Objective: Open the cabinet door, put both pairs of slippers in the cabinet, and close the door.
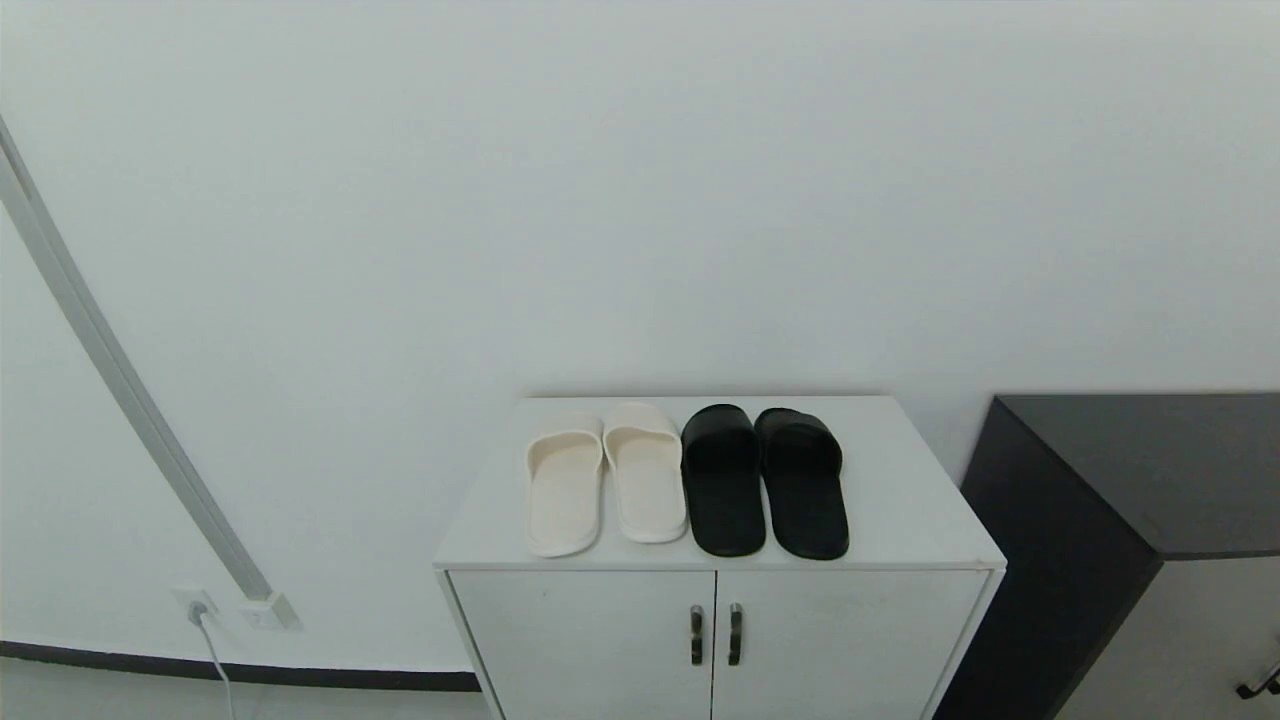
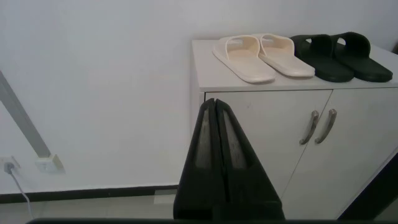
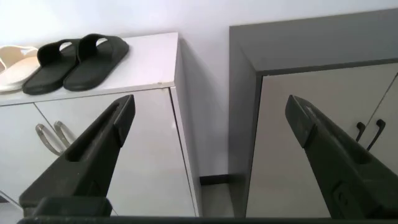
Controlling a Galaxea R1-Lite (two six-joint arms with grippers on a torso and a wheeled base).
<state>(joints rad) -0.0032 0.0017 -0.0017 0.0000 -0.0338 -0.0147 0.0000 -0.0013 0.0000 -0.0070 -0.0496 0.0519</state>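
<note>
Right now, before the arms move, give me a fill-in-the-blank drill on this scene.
The white slippers and black slippers lie on ____ of the cabinet.
The black slippers lie to the robot's ____ of the white slippers.
Both cabinet doors are ____.
The right gripper holds its fingers ____.
Missing: top; right; shut; open.

Left gripper (image 2: 216,102) pinched closed (right gripper (image 3: 210,104) splayed wide)
</note>
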